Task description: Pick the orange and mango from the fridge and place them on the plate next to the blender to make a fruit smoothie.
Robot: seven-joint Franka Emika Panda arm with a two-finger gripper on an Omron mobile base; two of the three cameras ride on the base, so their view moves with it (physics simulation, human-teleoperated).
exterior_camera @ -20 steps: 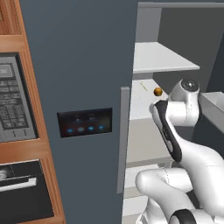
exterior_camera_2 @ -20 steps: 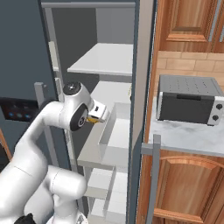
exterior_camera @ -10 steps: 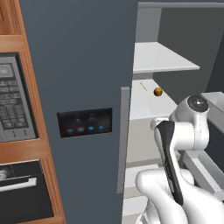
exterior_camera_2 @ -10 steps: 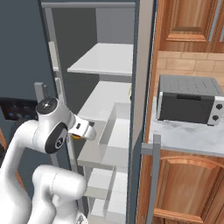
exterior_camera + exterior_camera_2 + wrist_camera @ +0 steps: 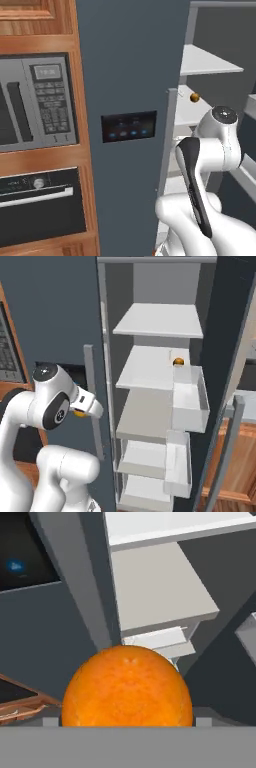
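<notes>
My gripper is shut on the orange, a bright round fruit that bulges up from the bottom of the hand view. I hold it in front of the fridge, just left of the open compartment and beside the shut door's pale handle. The mango is a small dull orange-brown fruit lying at the back right of the second white shelf; it also appears past the door edge. The plate and the blender are out of view.
A built-in microwave and oven sit in wooden cabinetry left of the fridge. The open right door carries white bins and stands close on the right. A wooden cabinet lies beyond it.
The arm has drawn back out of the fridge compartment with the orange and swung left. The whole scene has slid right in both base views, so the camera has moved.
</notes>
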